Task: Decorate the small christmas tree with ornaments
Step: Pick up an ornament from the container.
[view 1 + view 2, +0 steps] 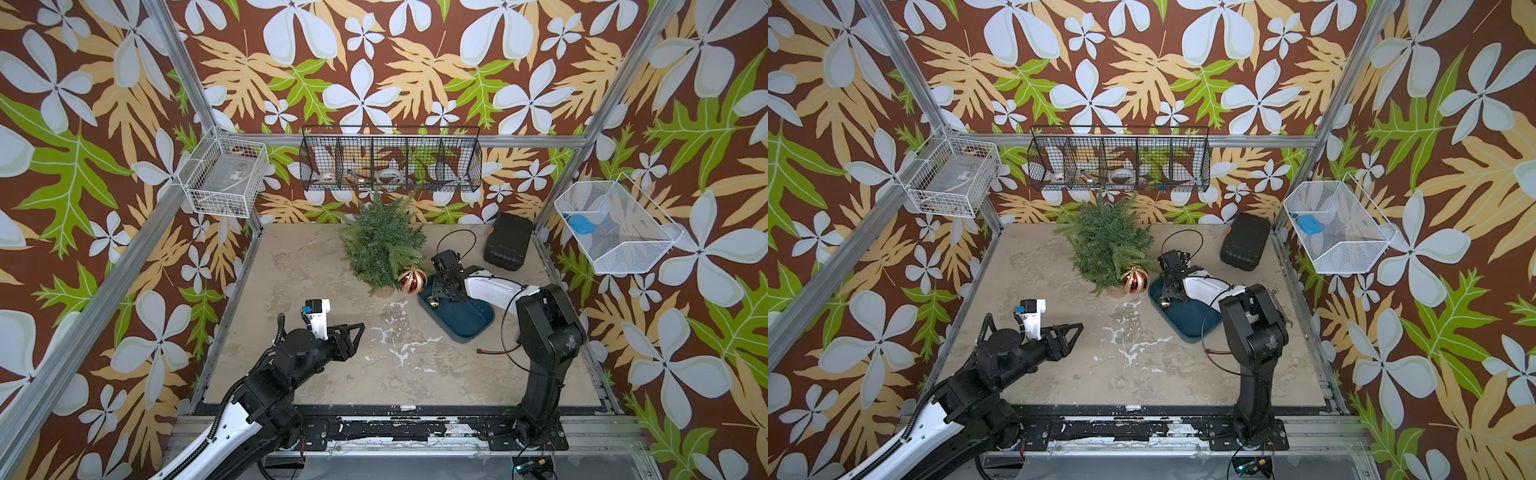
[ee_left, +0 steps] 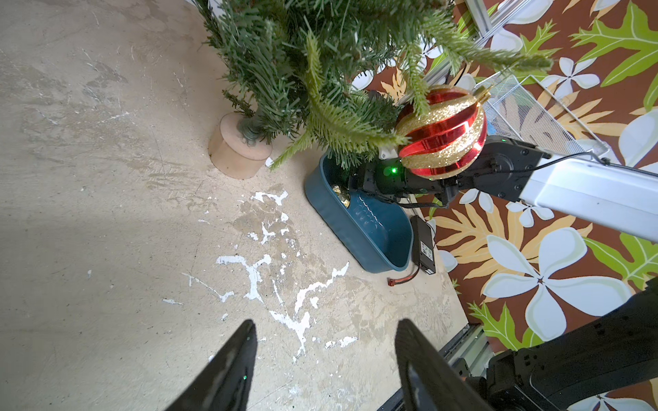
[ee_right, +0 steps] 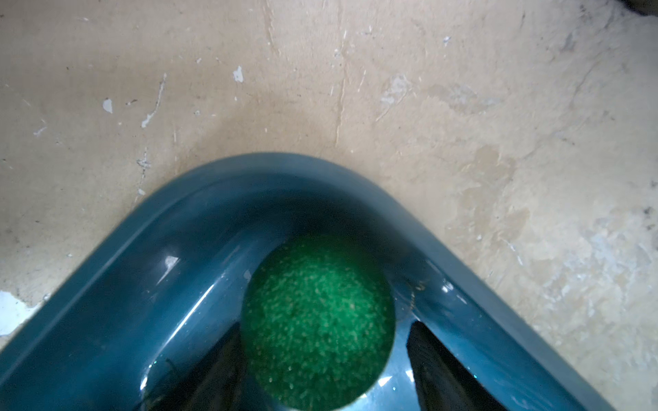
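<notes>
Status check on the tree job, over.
Left tool open, empty. Right tool open in tray, straddling green ball. Striped ball on tree, gold ball in tray. Nothing blocking.

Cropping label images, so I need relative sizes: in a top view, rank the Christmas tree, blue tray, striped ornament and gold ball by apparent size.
Largest to smallest:
1. Christmas tree
2. blue tray
3. striped ornament
4. gold ball, clearly the smallest

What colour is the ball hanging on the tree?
Red and glittery gold stripes; the ball shows best in the left wrist view.
</notes>
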`<state>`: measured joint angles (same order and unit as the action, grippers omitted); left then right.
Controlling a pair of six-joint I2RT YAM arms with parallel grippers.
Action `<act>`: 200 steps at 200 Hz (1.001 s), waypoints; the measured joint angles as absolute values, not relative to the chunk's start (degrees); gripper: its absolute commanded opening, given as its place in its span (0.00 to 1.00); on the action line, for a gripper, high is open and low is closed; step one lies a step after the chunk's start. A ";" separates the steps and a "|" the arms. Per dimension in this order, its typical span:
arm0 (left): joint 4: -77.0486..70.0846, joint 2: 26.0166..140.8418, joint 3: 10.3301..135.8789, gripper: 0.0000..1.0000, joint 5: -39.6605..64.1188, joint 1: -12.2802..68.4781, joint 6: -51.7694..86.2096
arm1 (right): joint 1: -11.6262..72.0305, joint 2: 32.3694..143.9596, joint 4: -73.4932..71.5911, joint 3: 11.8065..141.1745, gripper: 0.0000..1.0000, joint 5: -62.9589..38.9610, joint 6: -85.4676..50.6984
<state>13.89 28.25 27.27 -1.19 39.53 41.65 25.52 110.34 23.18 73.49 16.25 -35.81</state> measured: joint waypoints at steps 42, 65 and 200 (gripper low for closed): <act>13.72 28.60 27.35 0.64 -1.02 39.53 41.65 | 25.50 110.19 23.14 73.43 0.64 16.21 -35.77; 13.47 28.60 27.38 0.64 -0.99 39.53 41.65 | 25.52 109.19 23.16 73.34 0.64 15.33 -35.57; 11.25 30.50 32.42 0.64 0.49 39.53 40.51 | 25.52 75.37 21.78 63.86 0.62 6.74 -35.42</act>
<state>11.25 30.50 32.42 0.49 39.53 40.51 25.52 75.37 21.78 63.86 6.74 -35.42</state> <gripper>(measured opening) 0.643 0.617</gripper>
